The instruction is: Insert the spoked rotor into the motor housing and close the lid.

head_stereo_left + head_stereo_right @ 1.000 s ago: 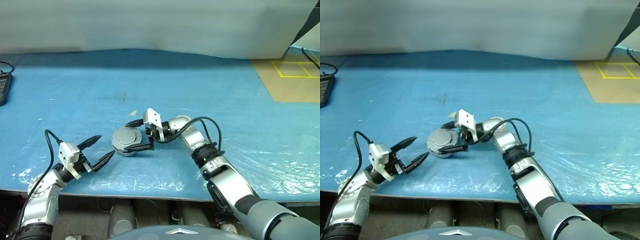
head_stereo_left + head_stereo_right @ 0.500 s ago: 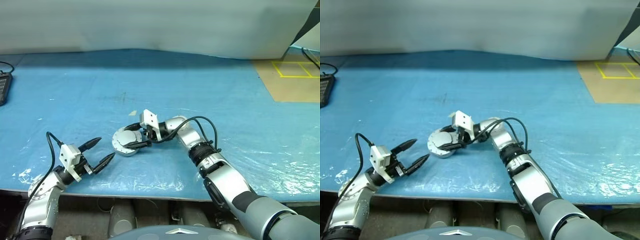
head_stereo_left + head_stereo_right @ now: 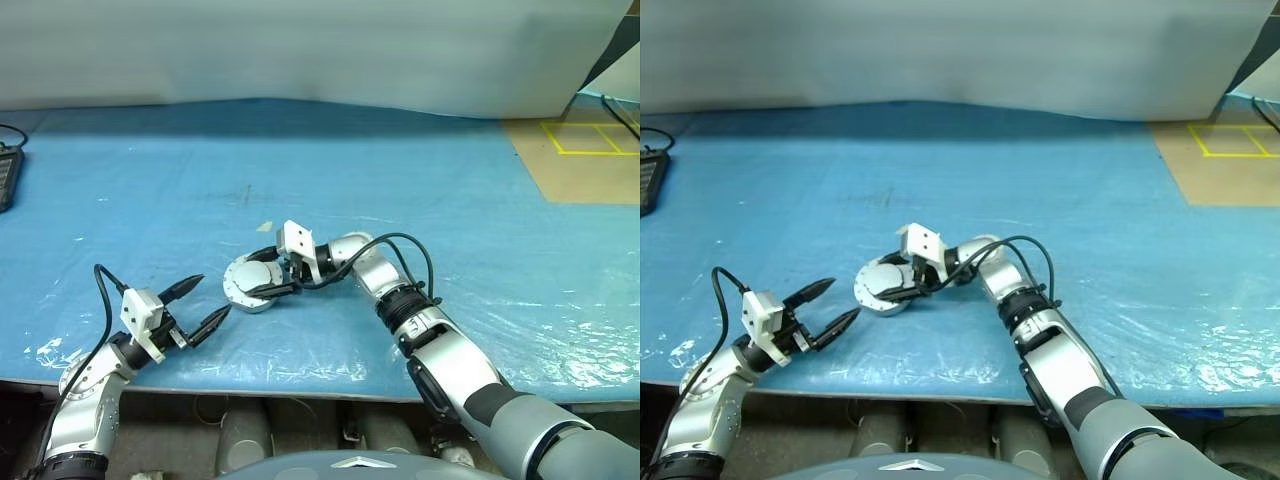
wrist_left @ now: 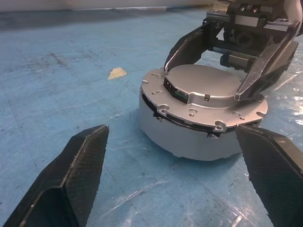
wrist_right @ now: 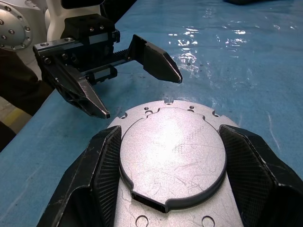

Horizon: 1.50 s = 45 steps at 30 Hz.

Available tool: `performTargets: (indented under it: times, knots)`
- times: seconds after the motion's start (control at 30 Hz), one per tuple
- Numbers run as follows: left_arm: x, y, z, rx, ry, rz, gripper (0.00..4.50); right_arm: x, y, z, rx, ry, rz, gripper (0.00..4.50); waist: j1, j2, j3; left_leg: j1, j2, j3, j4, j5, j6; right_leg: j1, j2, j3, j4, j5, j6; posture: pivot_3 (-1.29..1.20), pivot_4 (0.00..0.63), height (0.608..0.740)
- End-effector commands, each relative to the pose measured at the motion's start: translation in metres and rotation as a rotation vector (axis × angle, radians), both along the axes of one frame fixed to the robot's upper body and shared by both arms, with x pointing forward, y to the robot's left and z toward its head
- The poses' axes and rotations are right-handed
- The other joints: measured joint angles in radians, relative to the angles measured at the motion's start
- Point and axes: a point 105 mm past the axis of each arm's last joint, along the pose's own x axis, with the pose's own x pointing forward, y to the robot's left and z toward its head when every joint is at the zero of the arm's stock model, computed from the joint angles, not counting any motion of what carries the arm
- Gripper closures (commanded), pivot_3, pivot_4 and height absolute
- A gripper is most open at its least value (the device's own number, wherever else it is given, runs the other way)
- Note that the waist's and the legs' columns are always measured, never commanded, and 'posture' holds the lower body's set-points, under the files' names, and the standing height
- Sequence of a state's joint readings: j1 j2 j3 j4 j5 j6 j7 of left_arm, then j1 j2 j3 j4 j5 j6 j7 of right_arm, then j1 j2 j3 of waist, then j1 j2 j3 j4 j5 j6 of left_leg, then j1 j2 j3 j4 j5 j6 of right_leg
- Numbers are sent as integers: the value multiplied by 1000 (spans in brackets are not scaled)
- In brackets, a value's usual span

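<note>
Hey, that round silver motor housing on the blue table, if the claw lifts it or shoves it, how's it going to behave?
The motor housing looks like solid metal, so probably stiff and heavy for its size. It sits squat and flat, so a push likely slides it rather than tipping or rolling. Its smooth sides may slip between the right claw fingers closed around it.

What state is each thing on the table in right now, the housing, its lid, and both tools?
motor housing: upright on the blue table cover, closed.
lid: shut, lying flat on top of the housing.
right tool: fingers closed against opposite sides of the lid's raised disc.
left tool: open, holding nothing, apart from the housing.
</note>
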State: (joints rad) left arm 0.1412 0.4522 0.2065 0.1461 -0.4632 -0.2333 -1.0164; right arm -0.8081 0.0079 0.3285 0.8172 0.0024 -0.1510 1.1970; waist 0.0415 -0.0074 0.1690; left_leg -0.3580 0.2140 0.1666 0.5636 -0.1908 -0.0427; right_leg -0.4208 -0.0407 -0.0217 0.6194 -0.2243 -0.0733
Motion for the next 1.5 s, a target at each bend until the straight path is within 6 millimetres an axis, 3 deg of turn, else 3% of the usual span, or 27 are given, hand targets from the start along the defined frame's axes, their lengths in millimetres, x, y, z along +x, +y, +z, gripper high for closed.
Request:
performTargets:
  times: [0.03,1.03,1.23,1.33,1.5]
  knots:
    - [0,-1,9,9,-39,-5,0,-5,3,-11,-48,7,11,1603,0,0,0,0,0,0,0,0,0,0,0,0,0,0,0,0,150,740]
    - [-1,-2,8,8,-39,9,0,-2,-1,-39,-226,28,-35,1603,-3,1,0,11,1,5,-4,0,0,4,0,4,1,0,1,0,150,740]
    - [14,0,23,-74,-41,73,0,0,-4,-39,-227,29,-43,1603,-3,1,-1,13,1,5,-5,0,0,6,0,4,1,-2,4,0,150,740]
    - [16,-3,28,-125,-14,41,580,2,-5,-39,-228,24,-56,1603,-3,2,-1,13,1,6,-5,0,0,6,0,4,1,-2,3,0,150,740]
    - [14,-12,19,-67,24,-43,2236,5,-8,-38,-225,20,-77,1603,-3,2,-1,13,1,6,-5,0,0,6,0,4,1,-1,2,0,150,740]
